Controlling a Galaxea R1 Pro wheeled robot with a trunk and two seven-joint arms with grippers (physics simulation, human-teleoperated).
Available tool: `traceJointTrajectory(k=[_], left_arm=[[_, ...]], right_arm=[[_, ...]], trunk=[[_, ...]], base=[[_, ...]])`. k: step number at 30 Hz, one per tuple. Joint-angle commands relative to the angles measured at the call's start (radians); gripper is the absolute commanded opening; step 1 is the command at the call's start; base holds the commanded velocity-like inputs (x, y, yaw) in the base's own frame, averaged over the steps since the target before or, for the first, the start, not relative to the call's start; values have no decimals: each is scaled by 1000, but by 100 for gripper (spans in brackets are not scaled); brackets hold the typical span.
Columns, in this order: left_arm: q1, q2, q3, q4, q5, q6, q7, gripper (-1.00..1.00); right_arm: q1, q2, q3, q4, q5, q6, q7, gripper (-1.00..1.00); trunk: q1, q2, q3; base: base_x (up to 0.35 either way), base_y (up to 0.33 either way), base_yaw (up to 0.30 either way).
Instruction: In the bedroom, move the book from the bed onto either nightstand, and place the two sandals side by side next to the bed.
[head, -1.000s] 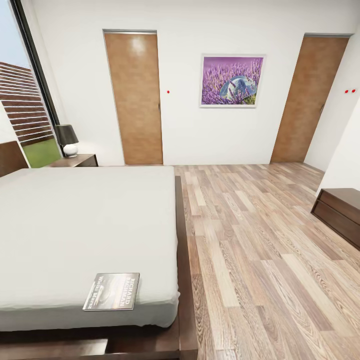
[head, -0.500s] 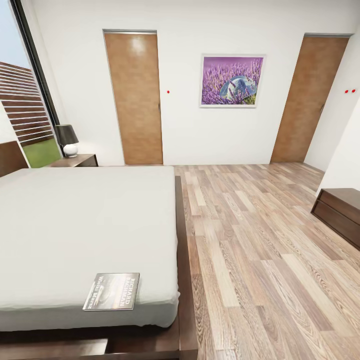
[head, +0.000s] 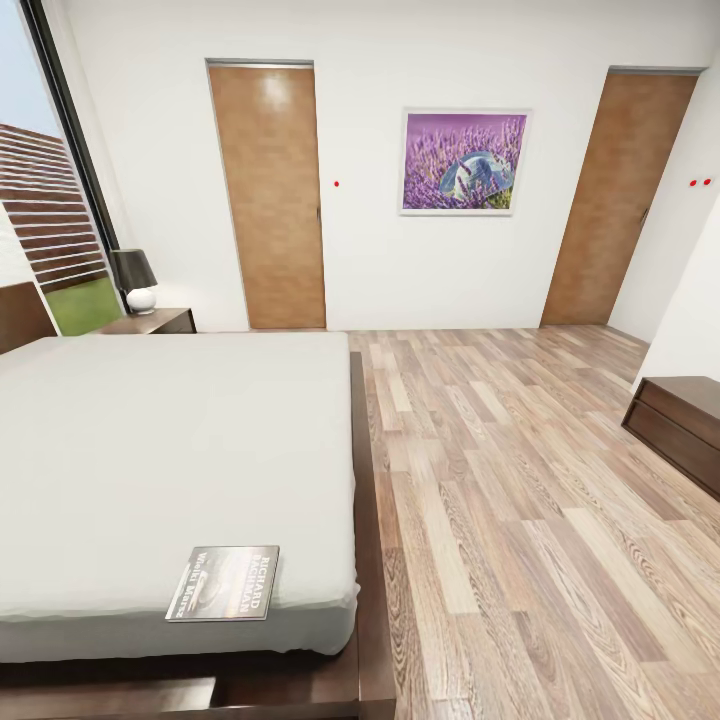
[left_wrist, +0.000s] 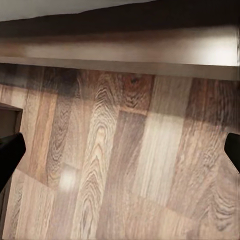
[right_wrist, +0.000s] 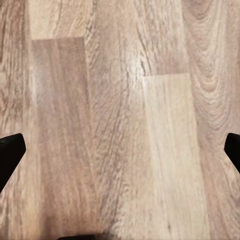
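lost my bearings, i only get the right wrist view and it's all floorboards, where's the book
Observer: The book lies flat on the bed, at the mattress's near corner in the head view.
Operator: any nightstand around
Observer: Yes, a nightstand stands at the bed's far side by the window, with a lamp on it.
Operator: left end effector holding anything
Observer: No. The left end effector is open above the wood floor, with nothing between its fingertips.

The book (head: 223, 583) lies flat near the bed (head: 150, 450) mattress's front corner
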Motion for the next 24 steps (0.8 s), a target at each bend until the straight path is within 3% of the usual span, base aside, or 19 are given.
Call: traceJointTrajectory(k=[1, 8, 19, 24], left_arm=[[-1, 0, 1, 2, 2, -3, -12, 100], [28, -26, 2, 2, 8, -4, -58, 100], [63, -68, 4, 2, 8, -4, -70, 100], [84, -112, 5, 3, 8, -3, -88, 100]], right_arm=[[-1, 1, -5, 1, -3, -3, 8, 100], [-1, 4, -5, 2, -1, -2, 8, 100], [-1, 5, -5, 3, -1, -2, 8, 100], [-1, 6, -5, 3, 0, -2, 8, 100]], trunk=[[0, 0, -1], [0, 0, -1], [0, 0, -1], [0, 0, -1]], base=[[0, 0, 0], [0, 0, 0], [0, 0, 0], [0, 0, 0]])
